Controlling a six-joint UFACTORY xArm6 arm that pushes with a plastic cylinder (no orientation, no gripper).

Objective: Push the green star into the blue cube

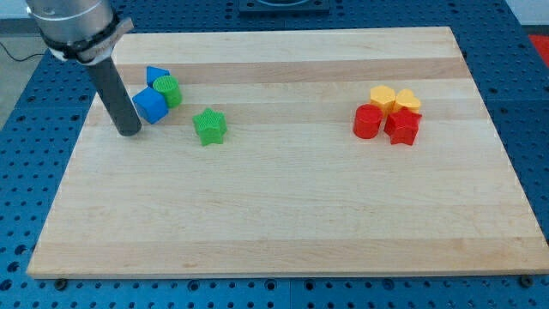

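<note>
You'll find the small green star-shaped block (209,126) lying flat on the pale wooden table (283,215), towards the view's upper left; its points spread evenly, so it has no long axis, and one point seems to aim at the view's top. The blue cube (150,106) sits apart to its upper left, touching a green cylinder (168,90) and a blue wedge-like block (156,75). My tip (129,132) rests just left of the cube; there is no claw on this arm to report
</note>
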